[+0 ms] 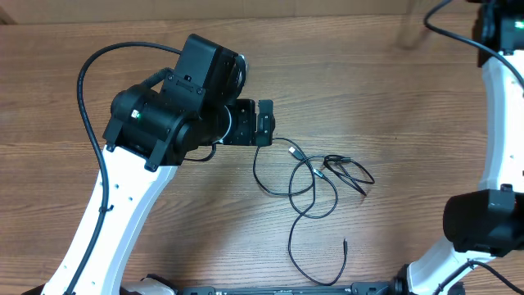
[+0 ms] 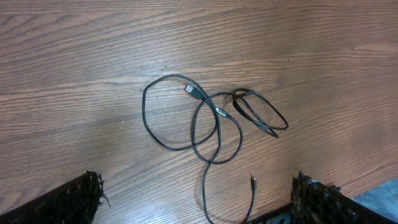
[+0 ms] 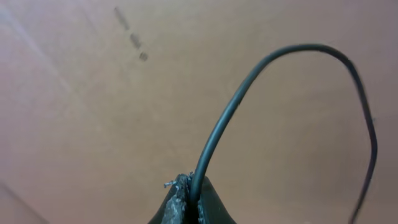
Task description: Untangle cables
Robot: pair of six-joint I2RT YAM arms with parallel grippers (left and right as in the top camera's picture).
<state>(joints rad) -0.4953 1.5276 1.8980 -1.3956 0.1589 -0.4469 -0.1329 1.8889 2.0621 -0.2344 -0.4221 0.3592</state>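
The cables point(image 1: 311, 176) lie on the wooden table as loose overlapping loops of thin black cord, with a small tight loop at the right point(image 1: 350, 170) and a silvery plug tip point(image 1: 292, 152). One free end point(image 1: 345, 243) trails toward the front edge. The tangle also shows in the left wrist view point(image 2: 211, 124). My left gripper point(image 1: 264, 123) point(image 2: 196, 183) is open and empty, hovering above and left of the tangle. My right gripper point(image 3: 191, 186) is shut and points at a plain brown surface. A black cable point(image 3: 249, 81) is held between its fingertips.
The left arm's white link point(image 1: 115, 213) and black wrist housing point(image 1: 164, 106) cover the table's left part. The right arm point(image 1: 499, 123) stands along the right edge, far from the cords on the table. A black rail point(image 1: 270, 288) runs along the front edge.
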